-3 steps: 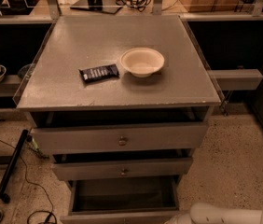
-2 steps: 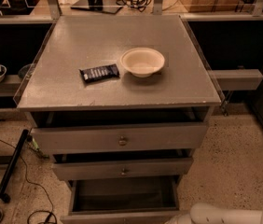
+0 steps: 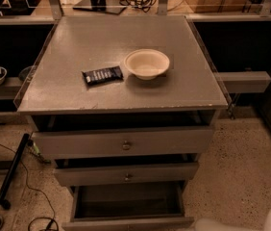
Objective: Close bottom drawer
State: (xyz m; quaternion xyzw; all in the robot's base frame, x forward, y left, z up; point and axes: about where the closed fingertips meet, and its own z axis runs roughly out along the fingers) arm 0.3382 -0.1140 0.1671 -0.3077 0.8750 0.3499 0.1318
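The grey cabinet (image 3: pixel 126 85) stands in the middle of the camera view with all three drawers pulled out. The bottom drawer (image 3: pixel 128 221) is the lowest one and is pulled out the farthest; its shallow inside looks empty and its flat front runs along the bottom edge of the picture. My gripper is not in view. Only a white rounded part of my arm (image 3: pixel 251 221) shows at the bottom right corner, just right of the bottom drawer's front.
The top drawer (image 3: pixel 126 142) and the middle drawer (image 3: pixel 126 173) each have a small knob and stand partly open. A cream bowl (image 3: pixel 146 63) and a dark snack bar (image 3: pixel 102 75) lie on the cabinet top. Cables (image 3: pixel 25 186) and a black bar lie on the floor at the left.
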